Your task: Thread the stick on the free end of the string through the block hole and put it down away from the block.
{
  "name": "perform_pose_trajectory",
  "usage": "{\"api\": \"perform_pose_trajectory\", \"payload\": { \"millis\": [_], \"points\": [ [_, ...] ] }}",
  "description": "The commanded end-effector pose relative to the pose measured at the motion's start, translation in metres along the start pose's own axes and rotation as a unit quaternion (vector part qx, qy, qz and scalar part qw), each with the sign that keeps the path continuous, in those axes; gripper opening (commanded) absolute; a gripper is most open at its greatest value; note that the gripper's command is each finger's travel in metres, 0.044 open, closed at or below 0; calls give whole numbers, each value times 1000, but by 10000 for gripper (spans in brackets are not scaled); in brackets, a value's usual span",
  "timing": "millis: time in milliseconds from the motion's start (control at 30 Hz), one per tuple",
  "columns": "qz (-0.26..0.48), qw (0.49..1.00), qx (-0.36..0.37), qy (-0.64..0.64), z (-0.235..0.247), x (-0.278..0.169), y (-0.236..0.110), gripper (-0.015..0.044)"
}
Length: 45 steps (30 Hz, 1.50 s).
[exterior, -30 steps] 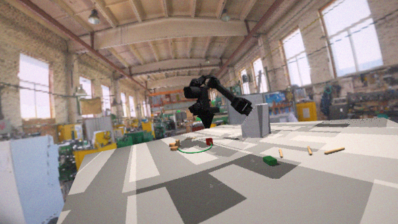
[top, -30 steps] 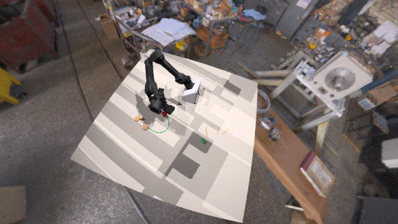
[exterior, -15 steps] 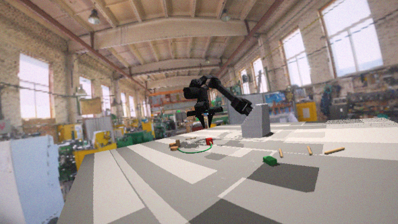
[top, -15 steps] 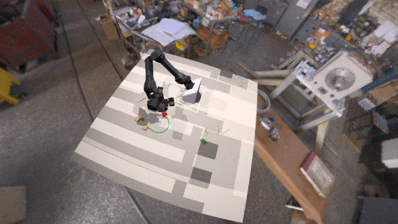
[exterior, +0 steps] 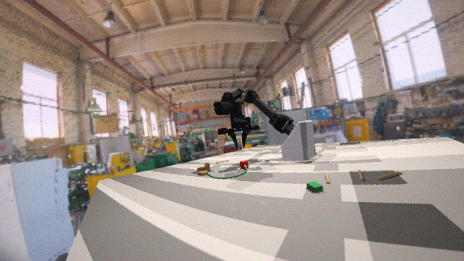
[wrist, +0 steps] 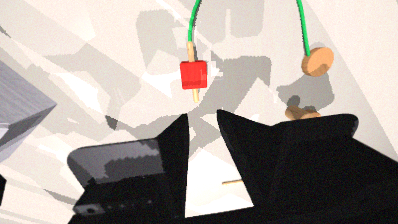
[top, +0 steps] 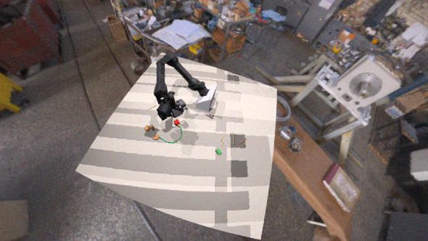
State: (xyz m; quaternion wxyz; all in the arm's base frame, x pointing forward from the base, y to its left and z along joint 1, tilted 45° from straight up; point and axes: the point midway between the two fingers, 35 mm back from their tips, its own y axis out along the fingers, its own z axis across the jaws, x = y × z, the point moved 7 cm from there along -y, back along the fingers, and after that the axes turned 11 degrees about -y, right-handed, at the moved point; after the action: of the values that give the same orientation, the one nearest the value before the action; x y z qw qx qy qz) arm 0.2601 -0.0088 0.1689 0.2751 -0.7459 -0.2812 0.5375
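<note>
Wrist view: I see the jaws partly parted with nothing between them, hovering above the worktop (top: 188,181). Just ahead lies the red block (wrist: 193,75), with the stick (wrist: 192,70) threaded through its hole, tips showing at both sides. The green string (wrist: 303,25) loops round to the round button (wrist: 317,61). Loose sticks (exterior: 389,175) lie well apart.
</note>
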Motion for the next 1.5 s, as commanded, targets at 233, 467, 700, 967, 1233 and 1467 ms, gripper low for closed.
{"api": "perform_pose_trajectory", "payload": {
  "millis": [233, 467, 700, 967, 1233, 1467],
  "points": [
    [1, 1000, -1, -11, 0, -1, 8, 124],
    [0, 1000, -1, -11, -1, 0, 19, 124],
    [0, 1000, -1, -11, -2, 0, 31, 124],
    [0, 1000, -1, -11, -2, 0, 44, 124],
    [1, 1000, -1, -11, -1, -1, 57, 124],
    [2, 1000, -2, -11, 0, -2, 68, 124]
  ]
}}
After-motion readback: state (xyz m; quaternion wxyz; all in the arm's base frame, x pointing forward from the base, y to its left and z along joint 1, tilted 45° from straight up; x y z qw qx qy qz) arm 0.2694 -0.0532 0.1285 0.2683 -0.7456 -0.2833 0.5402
